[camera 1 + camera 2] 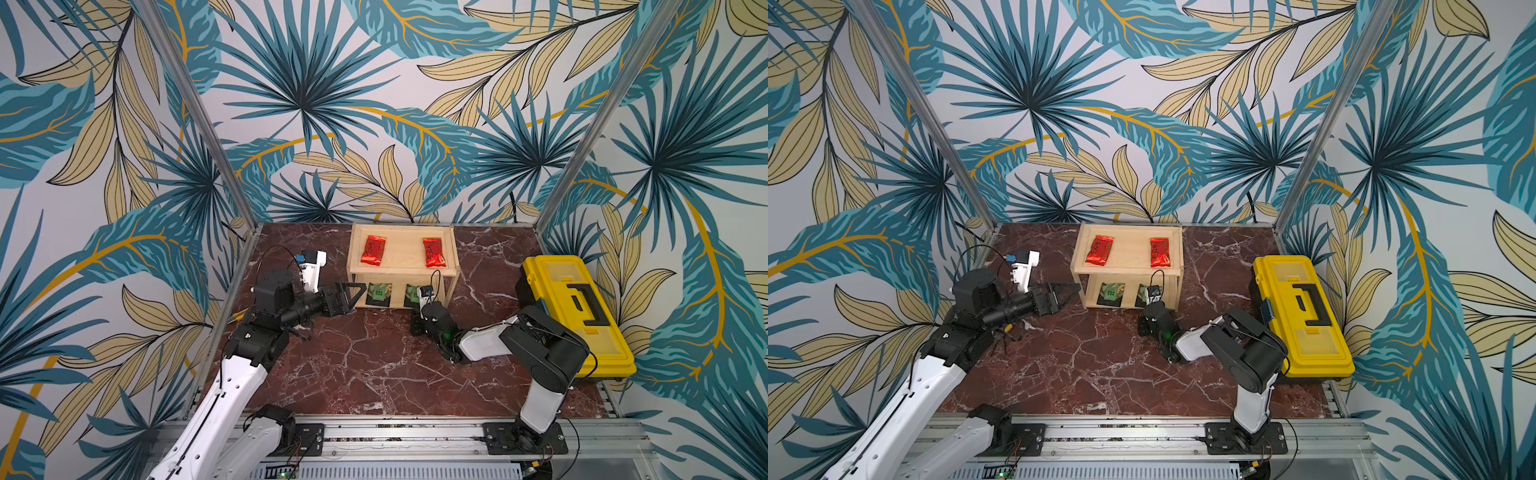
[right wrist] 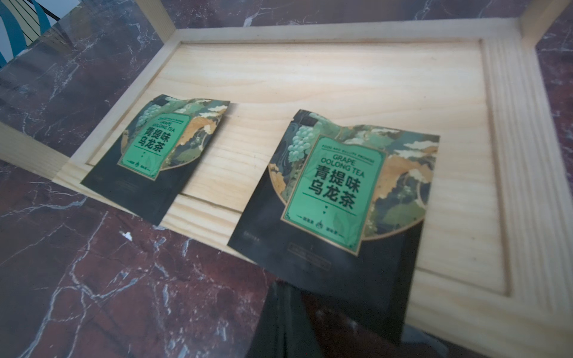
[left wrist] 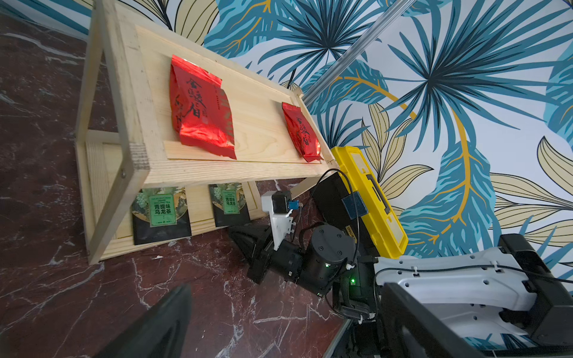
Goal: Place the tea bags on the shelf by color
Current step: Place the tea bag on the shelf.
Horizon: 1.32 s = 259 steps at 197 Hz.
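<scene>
The left gripper (image 1: 354,294) hangs high just beside the shelf's left end, its jaws wide apart with nothing between them. The shelf (image 1: 403,271) stands at the back of the worktop (image 1: 353,365), a little off the wall. On its top board the left red bag (image 1: 373,250) and the right red bag (image 1: 434,252) lie flat, well apart. On the bottom board the left green bag (image 2: 161,148) and the right green bag (image 2: 338,198) lie face up, side by side, their near edges reaching over the front rim. The right gripper (image 3: 237,234) sits low in front of the shelf with its jaws together, its tips right at the near edge of the right green bag. Whether they pinch that edge I cannot tell. A yellow toolbox (image 1: 577,311), lid down, stands at the worktop's right side.
</scene>
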Motion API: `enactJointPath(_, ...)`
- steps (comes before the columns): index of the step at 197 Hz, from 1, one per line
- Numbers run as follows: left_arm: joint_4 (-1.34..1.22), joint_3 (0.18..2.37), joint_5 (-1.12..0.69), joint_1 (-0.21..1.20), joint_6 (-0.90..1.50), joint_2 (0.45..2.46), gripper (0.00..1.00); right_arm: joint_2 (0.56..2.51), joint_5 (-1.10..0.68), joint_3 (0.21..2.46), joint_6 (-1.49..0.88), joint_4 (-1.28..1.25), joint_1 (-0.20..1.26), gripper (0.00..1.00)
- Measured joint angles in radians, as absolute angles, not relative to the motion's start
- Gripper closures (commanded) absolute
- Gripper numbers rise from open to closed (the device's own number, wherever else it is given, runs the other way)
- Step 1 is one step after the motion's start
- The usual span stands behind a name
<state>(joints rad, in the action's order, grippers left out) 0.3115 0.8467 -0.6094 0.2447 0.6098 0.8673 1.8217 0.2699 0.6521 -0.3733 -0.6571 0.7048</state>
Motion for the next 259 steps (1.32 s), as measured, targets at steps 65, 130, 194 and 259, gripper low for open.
enactJointPath(65,0.312,0.84,-0.609,0.245,0.614,0.863,0.0,1.822,0.273,0.653,-0.373,-0.656,0.702,1.0)
enactJointPath(130,0.31,0.839,-0.61,0.245,0.622,0.862,0.0,1.814,0.278,0.638,-0.361,-0.653,0.69,1.0)
enactJointPath(194,0.304,0.829,-0.61,0.245,0.636,0.862,0.0,1.785,0.292,0.619,-0.35,-0.652,0.675,1.0)
enactJointPath(259,0.303,0.829,-0.609,0.245,0.633,0.862,0.0,1.658,0.293,0.616,-0.292,-0.587,0.671,0.66)
